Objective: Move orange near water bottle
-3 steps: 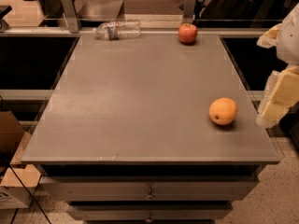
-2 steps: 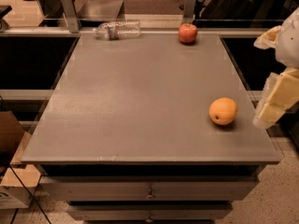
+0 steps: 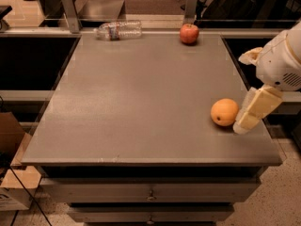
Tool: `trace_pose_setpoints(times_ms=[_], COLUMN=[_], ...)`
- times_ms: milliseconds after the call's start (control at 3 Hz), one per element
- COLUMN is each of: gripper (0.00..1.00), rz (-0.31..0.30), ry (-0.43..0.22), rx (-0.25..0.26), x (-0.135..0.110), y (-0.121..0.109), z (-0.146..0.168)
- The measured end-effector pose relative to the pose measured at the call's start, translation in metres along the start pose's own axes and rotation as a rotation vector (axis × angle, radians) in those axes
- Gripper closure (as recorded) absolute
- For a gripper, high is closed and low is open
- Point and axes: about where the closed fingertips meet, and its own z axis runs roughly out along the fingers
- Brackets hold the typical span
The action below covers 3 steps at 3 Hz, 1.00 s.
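Note:
The orange (image 3: 224, 112) rests on the grey table (image 3: 141, 93) near its right front edge. The water bottle (image 3: 118, 30) lies on its side at the far back left of the table, cap to the left. My gripper (image 3: 245, 120) comes in from the right, well above the table edge, to the orange's right and not yet touching it. It holds nothing that I can see.
A red apple (image 3: 189, 33) stands at the back of the table, right of centre. Two metal posts (image 3: 68, 4) rise behind the back edge. Drawers (image 3: 150, 192) sit below the table front. A cardboard box (image 3: 9, 140) is on the floor at the left.
My gripper has moved left, from off the table's right edge to nearer the orange. The orange, bottle and apple have not moved.

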Motion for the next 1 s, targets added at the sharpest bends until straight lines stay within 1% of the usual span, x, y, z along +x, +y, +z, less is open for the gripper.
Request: trace_pose_setpoints(times_ms=[333,667,1000], gripper=[0.0,0.0,0.17], rz=[0.03,0.065,0.079], ry=[0.018,0.052,0.068], rx=[-0.016,-0.059,-0.1], x=[0.012,0.026,0.029], y=[-0.013,-0.016,-0.014], z=[0.04,0.076,0.097])
